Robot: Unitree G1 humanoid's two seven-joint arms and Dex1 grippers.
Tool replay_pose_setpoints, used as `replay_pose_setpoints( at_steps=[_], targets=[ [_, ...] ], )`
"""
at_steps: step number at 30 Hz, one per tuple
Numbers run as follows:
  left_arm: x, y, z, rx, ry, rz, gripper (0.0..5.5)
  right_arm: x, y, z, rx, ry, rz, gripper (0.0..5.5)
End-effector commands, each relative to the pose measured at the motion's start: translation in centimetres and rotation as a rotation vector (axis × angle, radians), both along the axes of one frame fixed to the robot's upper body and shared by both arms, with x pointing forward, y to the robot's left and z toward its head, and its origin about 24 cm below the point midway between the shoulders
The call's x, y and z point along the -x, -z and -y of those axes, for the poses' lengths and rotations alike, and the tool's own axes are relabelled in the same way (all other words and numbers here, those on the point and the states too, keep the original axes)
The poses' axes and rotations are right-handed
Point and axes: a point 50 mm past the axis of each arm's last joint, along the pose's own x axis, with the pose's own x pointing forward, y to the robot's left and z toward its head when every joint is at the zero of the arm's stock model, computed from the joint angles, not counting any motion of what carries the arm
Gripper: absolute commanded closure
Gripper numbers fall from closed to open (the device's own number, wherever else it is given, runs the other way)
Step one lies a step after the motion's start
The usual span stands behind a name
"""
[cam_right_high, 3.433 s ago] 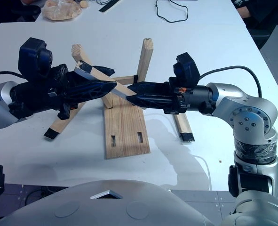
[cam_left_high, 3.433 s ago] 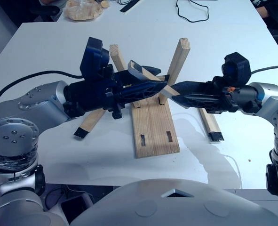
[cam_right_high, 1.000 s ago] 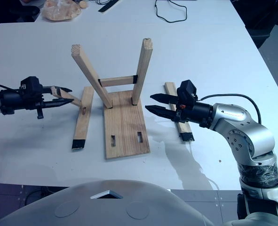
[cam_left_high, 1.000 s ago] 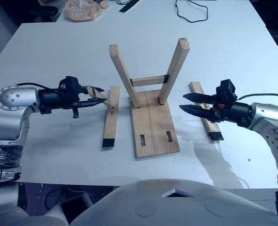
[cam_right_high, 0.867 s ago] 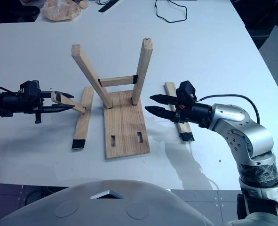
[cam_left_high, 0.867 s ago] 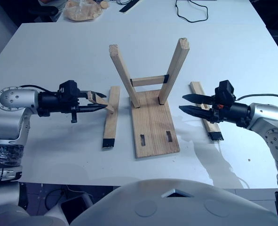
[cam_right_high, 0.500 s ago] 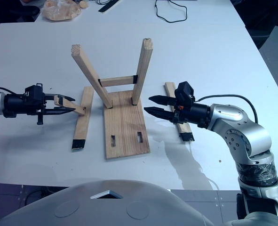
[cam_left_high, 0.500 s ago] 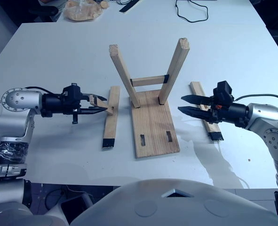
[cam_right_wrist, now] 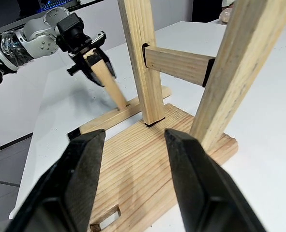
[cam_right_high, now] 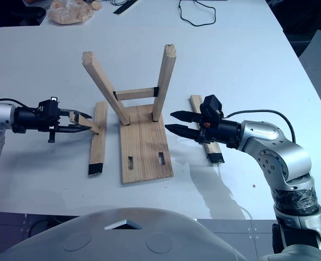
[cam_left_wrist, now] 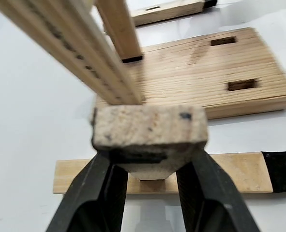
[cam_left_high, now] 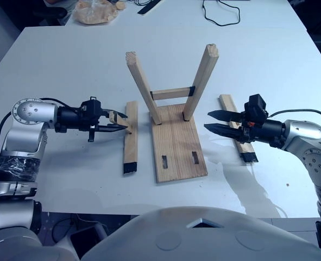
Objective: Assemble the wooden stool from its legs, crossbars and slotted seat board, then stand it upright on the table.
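Note:
The slotted seat board [cam_left_high: 177, 144] lies flat with two legs [cam_left_high: 140, 86] [cam_left_high: 201, 80] standing in it, joined by a crossbar [cam_left_high: 171, 93]. To its left lies a loose leg [cam_left_high: 130, 142] with a short crossbar [cam_left_wrist: 149, 128] slanting up out of its slot. My left gripper [cam_left_high: 119, 120] is shut on that crossbar's upper end. Another loose leg [cam_left_high: 237, 136] lies right of the board. My right gripper [cam_left_high: 216, 120] hovers open between that leg and the board, holding nothing; the right wrist view has its fingers [cam_right_wrist: 87, 183] facing the upright frame.
A crumpled bag [cam_left_high: 96, 11] and a black cable [cam_left_high: 220, 13] lie at the far edge of the white table [cam_left_high: 68, 60]. The table's front edge runs close under both arms. There is bare table at far left and far right.
Both grippers have drawn back from the upright frame since the earliest frame. Over the last second the left gripper moved right with the crossbar, nudging the loose leg closer to the board. The right gripper crept left.

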Motion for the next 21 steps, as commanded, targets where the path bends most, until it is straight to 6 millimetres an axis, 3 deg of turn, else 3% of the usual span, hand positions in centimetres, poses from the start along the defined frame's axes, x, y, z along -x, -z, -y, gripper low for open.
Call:
replay_pose_setpoints(
  at_steps=[1, 14, 21],
  targets=[
    [2.4, 2.2, 0.3, -0.060, 0.038, -0.236, 4.21, -0.1, -0.2, -0.1, 0.014, 0.000, 0.015, 3.24],
    [5.7, 4.9, 1.5, -0.097, -0.006, -0.271, 4.21, -0.5, -0.3, 0.0, 0.020, -0.009, 0.020, 3.24],
    [5.5, 5.1, 1.2, -0.087, -0.081, -0.266, 4.21, -0.7, -0.3, 0.1, 0.022, -0.019, 0.022, 3.24]
  ],
)
